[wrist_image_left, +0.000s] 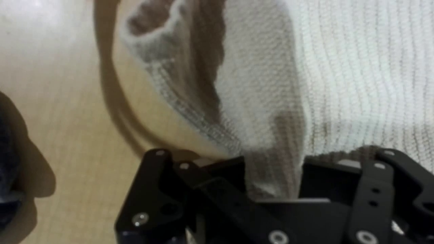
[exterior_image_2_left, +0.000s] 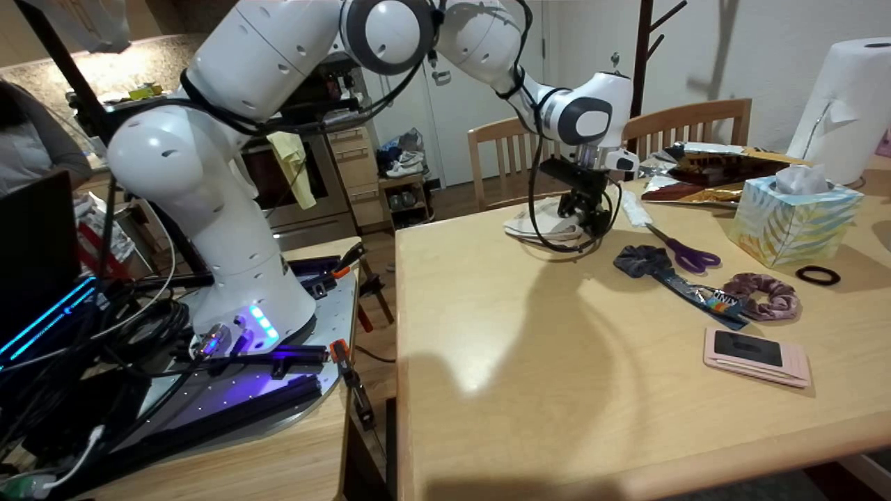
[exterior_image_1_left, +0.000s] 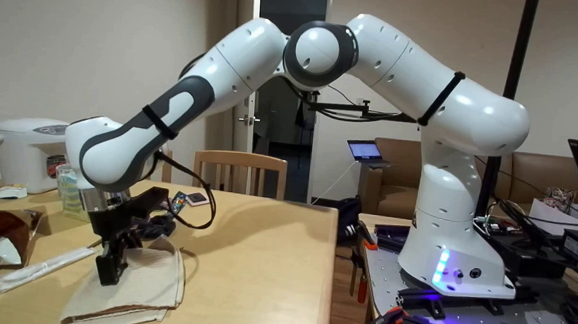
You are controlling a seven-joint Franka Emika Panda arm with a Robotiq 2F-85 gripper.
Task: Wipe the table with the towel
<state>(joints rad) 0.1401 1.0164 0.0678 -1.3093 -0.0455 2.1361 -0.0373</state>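
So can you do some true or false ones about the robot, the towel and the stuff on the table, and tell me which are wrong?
1. The gripper has hold of a bit of the towel. True.
2. The whole towel hangs high in the air. False: most of it lies folded on the table.
3. A white tissue sticks out of the tissue box. True.
4. The tissue box is on a chair. False: it stands on the table.
5. The pink wallet lies on the table. True.
6. The pink wallet is underneath the tissue box. False: the two are apart.
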